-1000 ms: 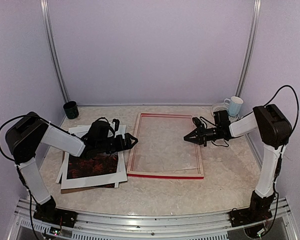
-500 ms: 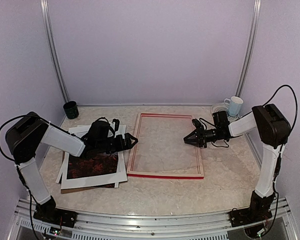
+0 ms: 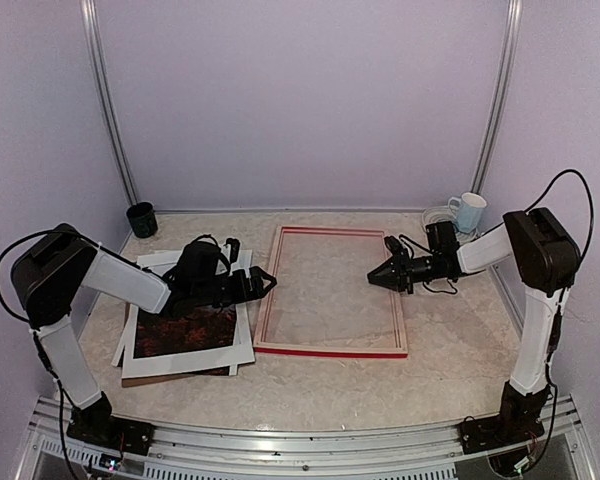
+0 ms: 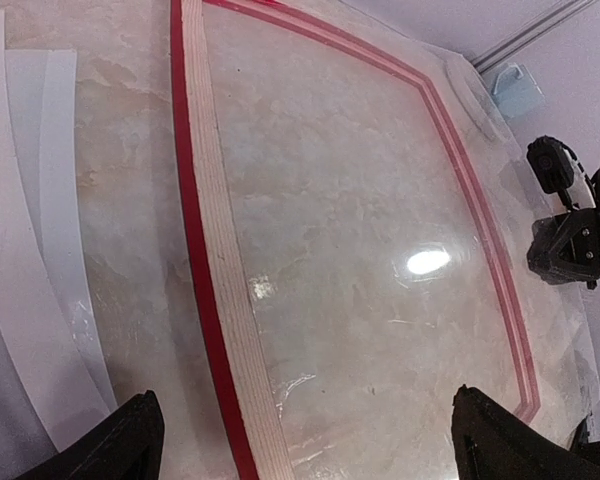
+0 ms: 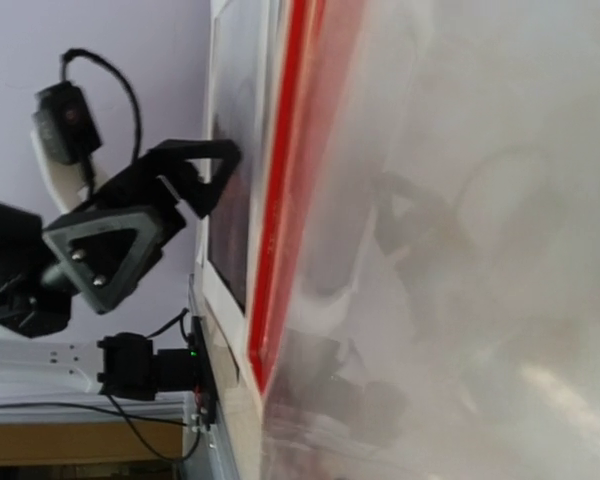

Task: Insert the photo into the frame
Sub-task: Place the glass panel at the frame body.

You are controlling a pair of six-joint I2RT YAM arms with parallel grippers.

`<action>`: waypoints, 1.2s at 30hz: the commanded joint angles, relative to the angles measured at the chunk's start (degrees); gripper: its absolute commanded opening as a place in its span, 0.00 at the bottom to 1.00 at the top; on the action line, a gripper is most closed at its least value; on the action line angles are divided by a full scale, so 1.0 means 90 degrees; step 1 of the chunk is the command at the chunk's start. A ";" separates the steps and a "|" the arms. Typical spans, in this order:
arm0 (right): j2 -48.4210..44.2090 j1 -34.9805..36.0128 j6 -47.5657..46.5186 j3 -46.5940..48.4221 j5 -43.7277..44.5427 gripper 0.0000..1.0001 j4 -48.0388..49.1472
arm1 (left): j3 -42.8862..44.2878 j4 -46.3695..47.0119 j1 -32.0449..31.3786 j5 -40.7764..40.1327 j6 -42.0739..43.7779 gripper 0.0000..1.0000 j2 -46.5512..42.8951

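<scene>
The frame [image 3: 330, 348] lies flat mid-table with its pale wood back up, red edges showing and a clear pane inside; in the left wrist view its left rail [image 4: 215, 300] runs between my fingers. My left gripper [image 3: 265, 283] [image 4: 315, 450] stands wide open just above that rail, holding nothing. The photo [image 3: 180, 330], dark reddish-brown, lies left of the frame under a white mat [image 3: 185, 362]. My right gripper [image 3: 374, 279] hovers low over the pane near the right rail; its jaws are too small and blurred to read. The right wrist view shows the red edge [image 5: 280, 200] and the pane close up.
A dark cup [image 3: 141, 219] stands at the back left. A light blue mug [image 3: 469, 211] stands at the back right. White sheets [image 4: 30, 250] and a brown board [image 3: 180, 376] lie under and around the mat. Side walls close in the table.
The right gripper's tip has shifted very slightly over the pane. The left arm, frame and photo have not moved.
</scene>
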 commanded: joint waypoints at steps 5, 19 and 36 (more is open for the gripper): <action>-0.0138 -0.0077 0.1116 -0.0135 -0.0549 0.05 0.1669 | 0.0046 0.0114 -0.0081 0.0106 0.0017 0.99 0.0096; -0.0162 -0.0082 0.2092 -0.0428 -0.0613 0.04 0.3032 | -0.0016 0.0143 -0.0071 0.0035 0.0025 0.99 -0.0041; 0.0362 -0.0072 0.1378 -0.0235 -0.0430 0.07 0.2254 | -0.0026 0.0167 -0.0071 0.0059 0.0016 0.99 -0.0054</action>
